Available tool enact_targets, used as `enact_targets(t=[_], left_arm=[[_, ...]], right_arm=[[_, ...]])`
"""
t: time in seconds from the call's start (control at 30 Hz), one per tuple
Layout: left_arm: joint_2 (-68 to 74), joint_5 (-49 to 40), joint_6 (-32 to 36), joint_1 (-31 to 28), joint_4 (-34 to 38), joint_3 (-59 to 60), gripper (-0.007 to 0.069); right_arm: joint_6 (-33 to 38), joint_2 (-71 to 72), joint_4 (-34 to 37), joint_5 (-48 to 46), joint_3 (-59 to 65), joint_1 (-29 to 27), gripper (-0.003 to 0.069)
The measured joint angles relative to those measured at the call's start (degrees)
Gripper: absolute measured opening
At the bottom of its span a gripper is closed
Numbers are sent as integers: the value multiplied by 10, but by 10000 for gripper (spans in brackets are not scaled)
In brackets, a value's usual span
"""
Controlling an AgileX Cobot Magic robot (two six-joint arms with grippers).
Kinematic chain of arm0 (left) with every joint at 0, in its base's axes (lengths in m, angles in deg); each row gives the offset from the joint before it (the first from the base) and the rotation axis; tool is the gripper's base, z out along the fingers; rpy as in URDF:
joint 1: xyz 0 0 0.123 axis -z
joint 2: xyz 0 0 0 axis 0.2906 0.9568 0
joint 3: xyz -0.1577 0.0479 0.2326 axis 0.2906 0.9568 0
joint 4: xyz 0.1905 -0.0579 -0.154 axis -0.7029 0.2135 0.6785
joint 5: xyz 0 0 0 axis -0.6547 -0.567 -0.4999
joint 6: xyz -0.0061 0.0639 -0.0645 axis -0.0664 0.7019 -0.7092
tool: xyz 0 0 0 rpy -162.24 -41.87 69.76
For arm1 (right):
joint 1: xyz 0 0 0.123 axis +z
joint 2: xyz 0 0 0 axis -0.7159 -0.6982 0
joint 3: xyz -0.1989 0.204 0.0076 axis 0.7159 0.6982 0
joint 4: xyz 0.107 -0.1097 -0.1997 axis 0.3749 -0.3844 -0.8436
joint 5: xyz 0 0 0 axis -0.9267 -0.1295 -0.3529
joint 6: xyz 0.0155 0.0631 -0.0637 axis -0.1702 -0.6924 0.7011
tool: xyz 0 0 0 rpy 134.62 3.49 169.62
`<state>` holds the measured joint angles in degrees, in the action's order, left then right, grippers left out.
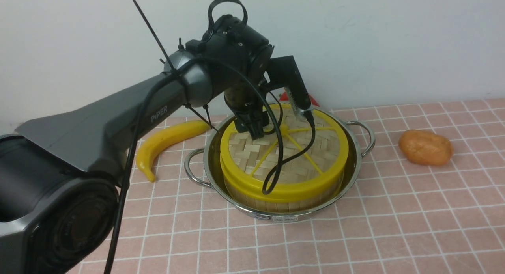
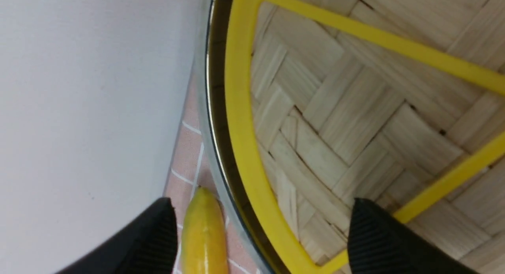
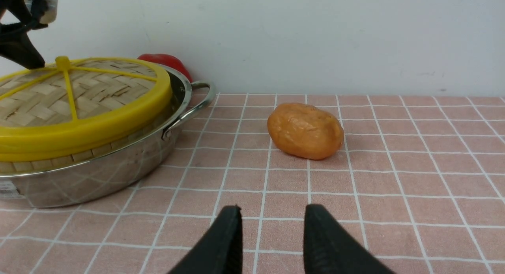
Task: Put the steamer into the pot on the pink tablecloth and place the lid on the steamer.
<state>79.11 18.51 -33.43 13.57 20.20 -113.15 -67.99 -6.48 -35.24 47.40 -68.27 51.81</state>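
The shiny steel pot (image 1: 351, 175) stands on the pink tablecloth (image 1: 394, 219). The bamboo steamer (image 1: 276, 199) sits inside it. The woven lid (image 1: 252, 155) with yellow spokes lies flat on the steamer. My left gripper (image 1: 250, 132) is open just above the lid's far-left part. In the left wrist view its fingers (image 2: 261, 203) stand wide apart astride the lid (image 2: 355, 108) rim and pot rim (image 2: 205, 108), holding nothing. My right gripper (image 3: 270, 226) is open and empty, well above the cloth (image 3: 394, 179), right of the pot (image 3: 98, 175) and lid (image 3: 79, 92).
A yellow banana (image 1: 169, 142) lies left of the pot, close to its rim (image 2: 203, 234). An orange lumpy fruit (image 1: 426, 148) lies right of the pot (image 3: 305, 130). A red object (image 1: 311, 100) sits behind the pot against the white wall.
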Motion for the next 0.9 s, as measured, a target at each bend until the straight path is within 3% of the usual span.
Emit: enact_targets(t=[0.3,0.57,0.73,0.9], left_arm=[[-41,48,6,3,54,1,449],[-22,58,31,17,90,1,328],[-19,49,34,18,94,1,324],[-20,18,35,24,110,1,375]], right_arm=[[0,0,0,0,0,0,242],[0,0,0,0,0,0,242],[0,0,0,0,0,0,242],[0,0,0,0,0,0,242]])
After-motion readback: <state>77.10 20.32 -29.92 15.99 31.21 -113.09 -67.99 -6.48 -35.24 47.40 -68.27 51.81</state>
